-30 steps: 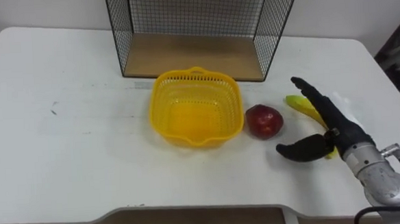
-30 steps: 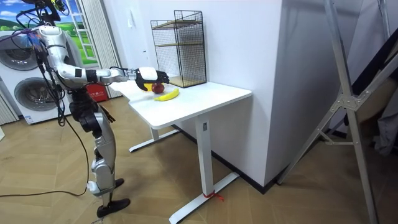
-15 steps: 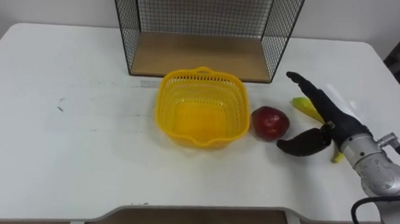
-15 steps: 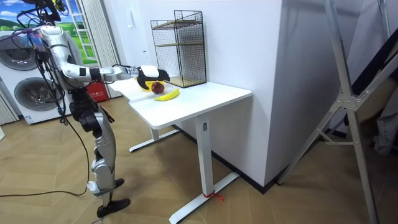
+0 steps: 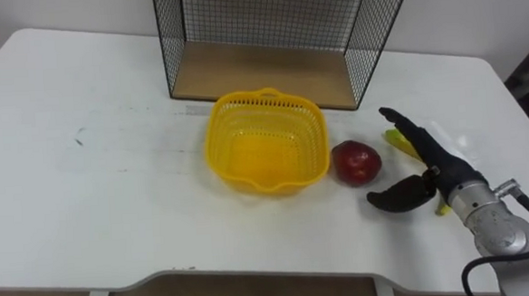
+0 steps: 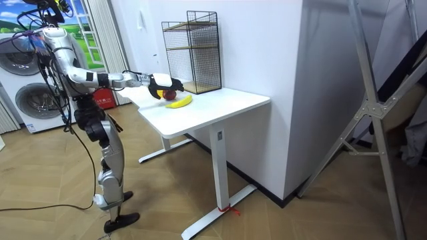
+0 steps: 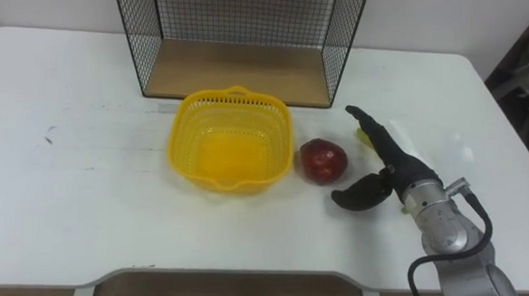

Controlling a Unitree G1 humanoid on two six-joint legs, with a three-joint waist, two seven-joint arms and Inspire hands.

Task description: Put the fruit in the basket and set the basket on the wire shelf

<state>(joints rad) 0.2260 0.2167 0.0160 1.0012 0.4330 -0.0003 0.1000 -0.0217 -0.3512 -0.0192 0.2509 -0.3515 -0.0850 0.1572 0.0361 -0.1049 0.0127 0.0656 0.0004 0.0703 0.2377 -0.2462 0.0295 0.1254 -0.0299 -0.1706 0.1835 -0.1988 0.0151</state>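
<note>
An empty yellow plastic basket [image 5: 267, 152] [image 7: 232, 151] sits on the white table in front of the wire shelf [image 5: 277, 39] [image 7: 240, 36]. A red apple [image 5: 356, 161] [image 7: 324, 160] lies just right of the basket. My right hand [image 5: 422, 174] [image 7: 388, 170] hovers open right of the apple, fingers straight and thumb spread toward it, not touching it. A yellow banana [image 5: 402, 143] [image 6: 179, 102] lies under and behind that hand, mostly hidden. In the room view I stand at the table's long front side with the right arm stretched over it.
The wire shelf has a wooden floor [image 5: 261, 76] and stands at the table's back edge. The white table [image 5: 93, 157] runs wide to the left. The table's front edge [image 5: 253, 280] is close below the basket.
My right hand has crept slightly nearer the apple and lower. The view shifted a little between the earliest frame and now. Basket, apple and banana stayed put.
</note>
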